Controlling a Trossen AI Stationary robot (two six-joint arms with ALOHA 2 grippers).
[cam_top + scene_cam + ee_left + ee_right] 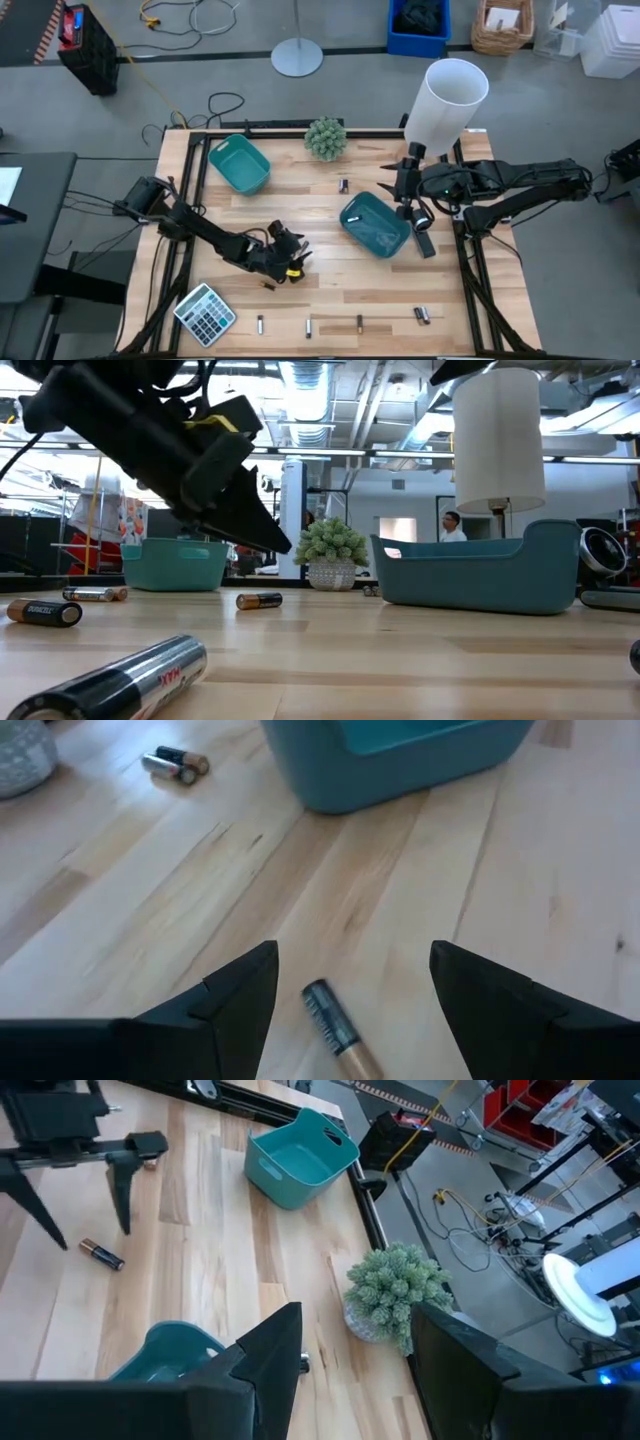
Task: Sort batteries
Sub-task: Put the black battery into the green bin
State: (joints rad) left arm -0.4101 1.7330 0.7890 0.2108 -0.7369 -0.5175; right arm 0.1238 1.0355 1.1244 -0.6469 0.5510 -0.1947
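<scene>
L hand (291, 262) hung low over the front-left part of the wooden tabletop (300, 200), fingers (235, 995) spread apart w/ nothing between the pads. A dark-and-copper battery (338, 1038) lay flat on the wood in the gap between them, not touched by either finger; same cell showed in the high view just in front of the hand (268, 285).

R hand (405, 200) sat at the right side, just beside the near teal tray (375, 225), fingers (270, 1350) apart, empty.

Other batteries: a loose row along the front edge, i.e. one by the grey calculator (205, 314) at (260, 324), then (309, 327), (360, 323), and a pair at (422, 315). One more pair lay mid-table near the small potted plant (325, 138) at (343, 185). Second teal tray (238, 165) stood at the back left, tilted. A white lampshade (445, 105) stood at the back right.

In the low view a silvery cell marked MAX (120, 680) lay closest to the camera.
</scene>
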